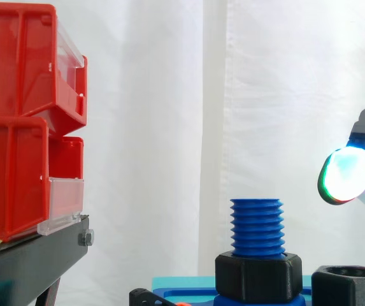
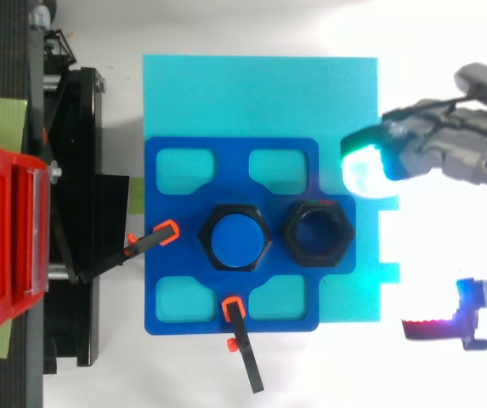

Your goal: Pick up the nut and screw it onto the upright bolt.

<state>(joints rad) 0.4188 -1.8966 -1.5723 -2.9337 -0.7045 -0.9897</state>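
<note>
With fingers (image 2: 364, 166) released and empty, the hand (image 2: 464, 144) should sink over the nut (image 2: 317, 234) just ahead and below, gripping opposite flats.

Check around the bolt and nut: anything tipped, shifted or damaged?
Nothing stands out. The blue bolt stands upright, a black hex collar round its base. The loose nut lies flat beside it on the blue plate, just apart from the collar. The hand hovers to the side, open and empty.
</note>
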